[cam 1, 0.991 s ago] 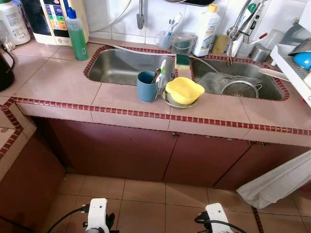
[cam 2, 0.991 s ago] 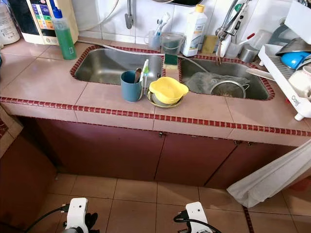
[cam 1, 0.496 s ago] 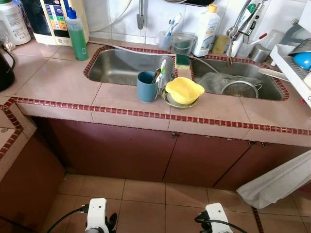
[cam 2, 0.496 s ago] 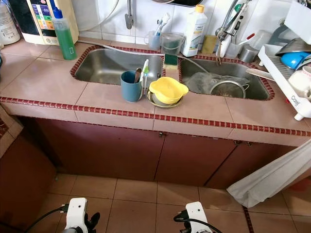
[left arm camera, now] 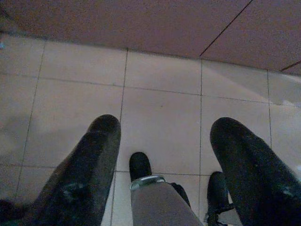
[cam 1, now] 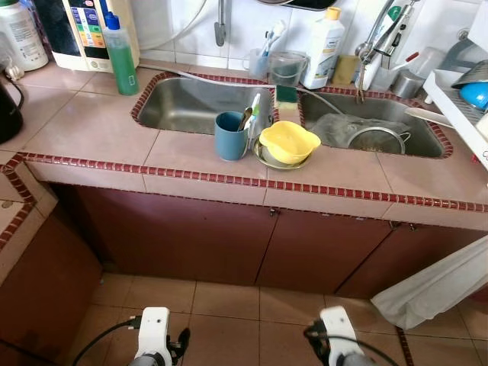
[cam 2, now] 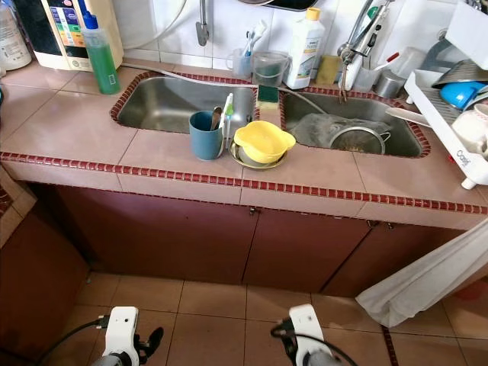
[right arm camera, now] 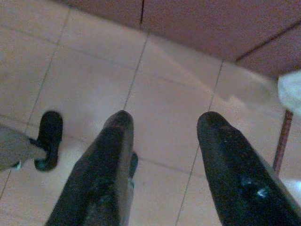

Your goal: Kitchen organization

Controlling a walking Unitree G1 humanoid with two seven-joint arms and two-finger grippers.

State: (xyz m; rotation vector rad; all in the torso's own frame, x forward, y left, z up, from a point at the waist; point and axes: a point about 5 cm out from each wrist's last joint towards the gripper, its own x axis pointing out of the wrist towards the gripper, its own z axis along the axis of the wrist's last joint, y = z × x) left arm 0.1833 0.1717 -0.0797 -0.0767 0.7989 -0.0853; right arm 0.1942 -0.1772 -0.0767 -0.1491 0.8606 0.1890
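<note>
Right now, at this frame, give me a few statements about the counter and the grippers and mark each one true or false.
1. The yellow bowl sits on the counter between the two sinks, beside the blue cup. True.
2. The blue cup is empty. False: utensils stand in it.
3. The left gripper is open over floor tiles, holding nothing. True.
4. The right gripper is shut on the yellow bowl. False: it is open, low over the floor, and the bowl rests on the counter.
5. The green bottle lies inside the left sink. False: it stands upright on the counter to the left of that sink.
</note>
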